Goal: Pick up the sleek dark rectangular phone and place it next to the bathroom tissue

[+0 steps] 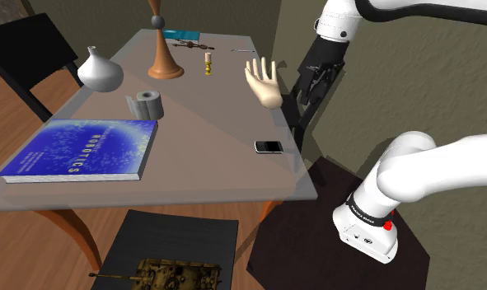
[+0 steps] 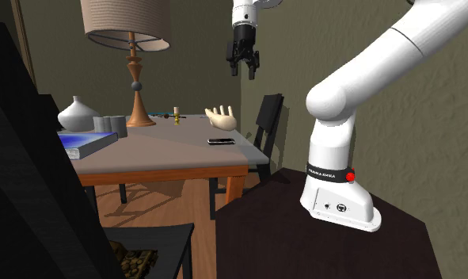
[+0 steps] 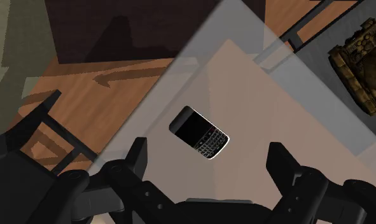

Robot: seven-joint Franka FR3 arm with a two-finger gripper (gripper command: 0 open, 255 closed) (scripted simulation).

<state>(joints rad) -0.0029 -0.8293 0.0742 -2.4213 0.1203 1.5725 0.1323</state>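
In the approach step, the gripper [image 2: 245,73], spread wide and empty, hangs high above the phone [image 1: 269,147] near the worktop [image 1: 217,169] edge, well apart from the tissue roll [image 1: 147,104], and should next descend onto it.

From where I stand there is one table [image 1: 217,173]. On it I count one black keypad phone [image 1: 269,147], one grey toilet roll [image 1: 147,105], one big blue book [image 1: 81,150], one white vase [image 1: 100,71], one wooden-stemmed lamp [image 1: 165,69], one pale model hand [image 1: 264,82], one small yellow bottle [image 1: 208,64] and one teal book [image 1: 182,35].

Dark chairs come to three. In the shoulder view the far chair [image 1: 23,49] is at the table's ten o'clock, the side chair [image 2: 269,119] at three and the near chair [image 1: 192,235] at six. One camouflage toy tank [image 1: 163,272] sits on the near chair.

There is one white robot arm [image 1: 414,165].
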